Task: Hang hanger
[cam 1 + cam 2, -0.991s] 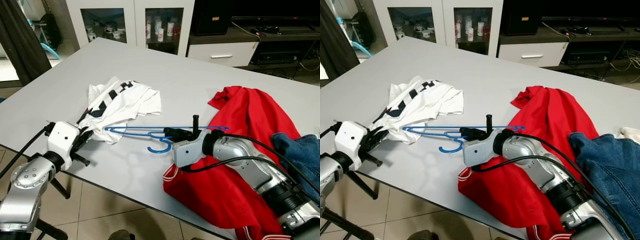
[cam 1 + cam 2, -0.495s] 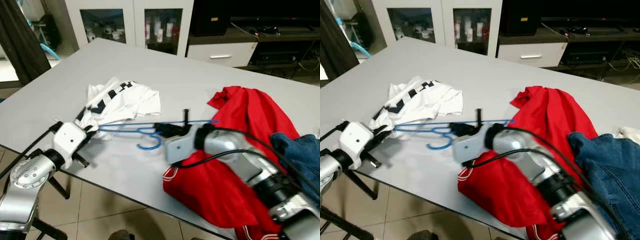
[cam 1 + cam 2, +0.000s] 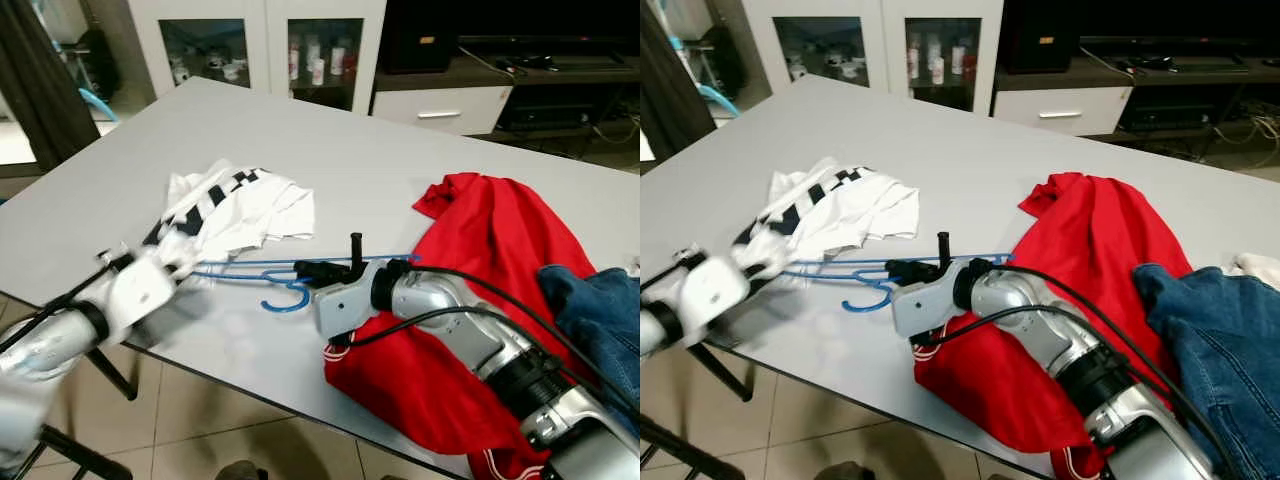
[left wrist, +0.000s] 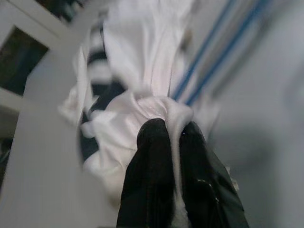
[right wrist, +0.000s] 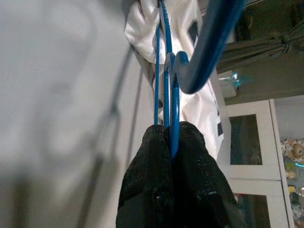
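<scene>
A blue wire hanger [image 3: 270,272] lies flat just above the grey table [image 3: 400,150], its hook [image 3: 290,297] curling toward the front edge. My right gripper [image 3: 303,270] is shut on the hanger near the hook, and the wrist view shows the blue wire [image 5: 170,95] pinched between its fingers [image 5: 152,180]. A white shirt with black stripes [image 3: 235,205] lies crumpled at the hanger's left end. My left gripper [image 3: 172,262] is shut on a fold of that shirt [image 4: 142,114] at the near left table edge.
A red shirt [image 3: 480,300] lies under my right arm, with blue jeans [image 3: 600,310] at the far right. White glass-door cabinets [image 3: 260,45] and a dark TV stand [image 3: 500,60] are behind the table. Tiled floor [image 3: 200,440] lies below the front edge.
My right gripper has carried the hanger a little to the left, toward the white shirt. The left arm has shifted and blurred, still shut on the shirt's edge.
</scene>
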{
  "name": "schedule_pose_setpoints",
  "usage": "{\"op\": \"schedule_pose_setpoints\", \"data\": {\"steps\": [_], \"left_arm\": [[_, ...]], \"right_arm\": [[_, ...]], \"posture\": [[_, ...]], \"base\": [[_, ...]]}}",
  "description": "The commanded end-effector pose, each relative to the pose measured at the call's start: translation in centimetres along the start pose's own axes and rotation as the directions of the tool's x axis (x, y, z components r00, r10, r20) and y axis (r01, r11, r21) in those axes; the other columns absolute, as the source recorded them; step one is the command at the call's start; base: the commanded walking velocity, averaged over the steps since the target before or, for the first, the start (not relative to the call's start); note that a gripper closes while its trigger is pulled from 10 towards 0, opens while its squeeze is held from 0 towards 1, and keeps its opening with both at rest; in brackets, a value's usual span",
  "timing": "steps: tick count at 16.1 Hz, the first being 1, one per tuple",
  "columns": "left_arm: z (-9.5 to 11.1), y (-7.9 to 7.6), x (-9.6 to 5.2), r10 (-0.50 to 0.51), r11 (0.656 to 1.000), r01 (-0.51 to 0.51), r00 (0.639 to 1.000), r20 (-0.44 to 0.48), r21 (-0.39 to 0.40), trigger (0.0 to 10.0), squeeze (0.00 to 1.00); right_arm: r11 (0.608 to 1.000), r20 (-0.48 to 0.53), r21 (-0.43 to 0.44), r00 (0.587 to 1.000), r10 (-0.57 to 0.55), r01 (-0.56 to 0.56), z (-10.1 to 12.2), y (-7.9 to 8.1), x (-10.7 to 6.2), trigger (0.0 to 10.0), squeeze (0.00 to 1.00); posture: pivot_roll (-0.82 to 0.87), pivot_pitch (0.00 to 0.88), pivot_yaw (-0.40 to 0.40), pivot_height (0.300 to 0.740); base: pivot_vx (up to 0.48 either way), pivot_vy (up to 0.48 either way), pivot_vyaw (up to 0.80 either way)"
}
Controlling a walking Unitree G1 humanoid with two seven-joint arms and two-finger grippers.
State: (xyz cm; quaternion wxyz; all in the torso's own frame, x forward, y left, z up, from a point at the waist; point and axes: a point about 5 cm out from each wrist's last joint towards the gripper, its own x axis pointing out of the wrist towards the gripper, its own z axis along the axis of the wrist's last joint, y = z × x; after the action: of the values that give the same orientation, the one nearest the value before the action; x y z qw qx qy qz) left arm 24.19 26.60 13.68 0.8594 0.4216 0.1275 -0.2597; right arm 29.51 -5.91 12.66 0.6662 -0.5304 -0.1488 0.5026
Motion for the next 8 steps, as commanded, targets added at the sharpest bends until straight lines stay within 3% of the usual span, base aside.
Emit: {"op": "schedule_pose_setpoints", "data": {"steps": [1,2,4,6,8], "left_arm": [[-0.4,0.2,-0.4,-0.026,0.998,0.028,0.999,-0.048,0.05,10.0,0.0],[-1.5,0.9,-1.5,-0.039,0.988,0.062,0.986,-0.163,0.143,10.0,0.0],[-2.2,2.3,-2.6,-0.007,0.974,0.064,0.968,-0.252,0.216,10.0,0.0],[-0.9,3.9,-2.4,0.09,0.983,-0.061,0.982,-0.163,0.175,10.0,0.0],[-0.6,3.6,-1.8,0.113,0.99,-0.102,0.988,-0.11,0.1,10.0,0.0]], "right_arm": [[1.0,0.013,-0.007,1.0,-0.005,0.005,-0.1,-0.9,-0.2,10.0,0.0],[1.0,0.05,0.0,0.998,0.024,-0.024,0.1,-0.5,-0.5,10.0,0.0],[1.0,0.077,-0.003,0.997,0.012,-0.012,0.4,-0.5,-0.3,10.0,0.0],[0.999,0.104,0.025,0.994,-0.025,0.023,1.4,-0.7,1.0,10.0,0.0],[0.999,0.107,0.026,0.994,-0.031,0.029,1.7,-0.7,1.6,10.0,0.0]], "posture": [[0.07,0.0,-0.011,0.74],[0.08,0.0,-0.015,0.74],[0.08,0.0,-0.013,0.74],[0.09,0.0,-0.013,0.74],[0.09,0.0,-0.01,0.74]], "base": [[0.0,0.0,0.0],[0.0,0.0,0.0],[0.0,0.0,0.0],[0.0,0.0,0.0],[0.0,0.0,0.0]]}}
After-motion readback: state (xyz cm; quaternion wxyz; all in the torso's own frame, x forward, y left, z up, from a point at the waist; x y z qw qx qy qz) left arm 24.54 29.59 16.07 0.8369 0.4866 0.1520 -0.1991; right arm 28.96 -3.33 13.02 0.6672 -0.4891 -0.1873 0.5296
